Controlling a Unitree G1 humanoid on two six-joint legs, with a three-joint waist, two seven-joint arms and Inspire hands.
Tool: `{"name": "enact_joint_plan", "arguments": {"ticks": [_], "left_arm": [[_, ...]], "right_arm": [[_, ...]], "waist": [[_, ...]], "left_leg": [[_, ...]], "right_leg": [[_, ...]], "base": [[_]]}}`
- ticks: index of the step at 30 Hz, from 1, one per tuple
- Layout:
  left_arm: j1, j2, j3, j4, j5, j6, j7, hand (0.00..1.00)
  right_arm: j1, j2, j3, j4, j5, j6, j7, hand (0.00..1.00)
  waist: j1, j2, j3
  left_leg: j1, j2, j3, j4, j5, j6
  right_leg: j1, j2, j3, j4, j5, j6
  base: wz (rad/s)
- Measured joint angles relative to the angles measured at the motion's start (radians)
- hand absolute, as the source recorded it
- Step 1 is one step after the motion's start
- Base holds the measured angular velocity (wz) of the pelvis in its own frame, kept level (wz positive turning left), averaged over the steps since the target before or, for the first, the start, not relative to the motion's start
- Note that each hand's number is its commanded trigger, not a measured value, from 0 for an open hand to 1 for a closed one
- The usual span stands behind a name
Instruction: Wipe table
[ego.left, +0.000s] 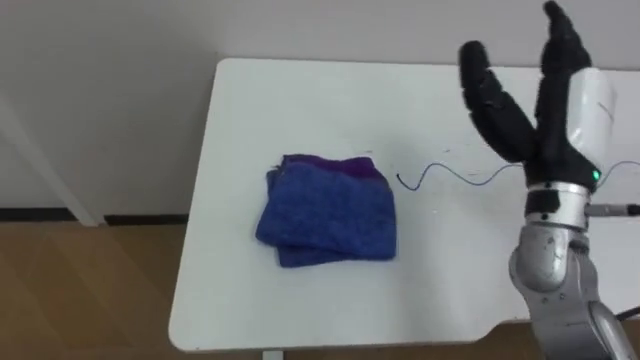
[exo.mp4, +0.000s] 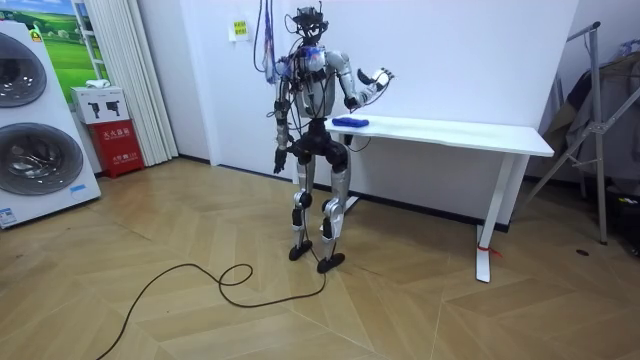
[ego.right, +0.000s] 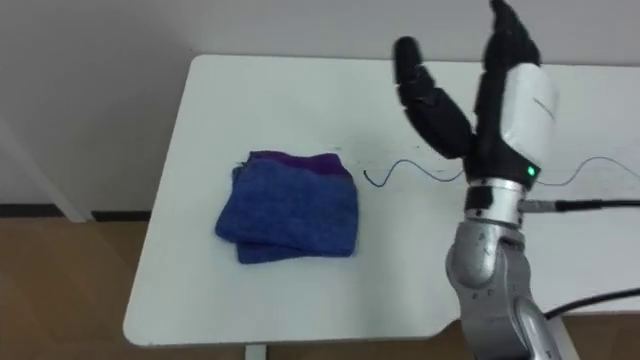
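A folded blue cloth (ego.left: 328, 212) with a purple edge lies on the white table (ego.left: 300, 100), close to its left end. My right hand (ego.left: 560, 100) is raised above the table to the right of the cloth, open, fingers spread and pointing up, holding nothing. A thin dark scribbled line (ego.left: 450, 175) runs across the tabletop between the cloth and that hand. In the room view I stand upright at the table's end (exo.mp4: 450, 132), the cloth (exo.mp4: 350, 121) in front of me, my right hand (exo.mp4: 378, 80) lifted and my left hand (exo.mp4: 279, 157) hanging at my side.
The table's left edge and front edge drop to wood floor (ego.left: 90, 290). A white wall (ego.left: 110, 90) stands behind the table. In the room view, washing machines (exo.mp4: 35, 130) and a red box (exo.mp4: 117, 145) are far to the left, and a metal rack (exo.mp4: 600, 130) stands past the table's far end.
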Motion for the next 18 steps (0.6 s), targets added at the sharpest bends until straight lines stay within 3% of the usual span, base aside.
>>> {"name": "enact_joint_plan", "arguments": {"ticks": [8,18], "left_arm": [[-0.026,-0.001,-0.024,0.000,0.004,-0.031,-0.016,0.00],[-0.059,0.004,-0.045,-0.005,0.001,-0.031,-0.020,0.00]], "right_arm": [[-0.003,-0.008,0.178,0.001,-0.117,-0.014,0.124,0.00],[0.017,-0.020,0.241,0.181,-0.217,-0.012,0.174,0.00]], "waist": [[0.047,-0.011,0.0013],[0.058,-0.017,0.0120]], "left_leg": [[-0.005,-0.004,-0.009,-0.001,0.000,0.000],[-0.027,-0.006,-0.036,0.004,0.001,0.001]], "right_leg": [[0.007,-0.003,-0.013,-0.014,0.000,0.000],[0.001,-0.005,-0.038,-0.016,0.000,0.000]], "base": [[0.04],[0.08]]}}
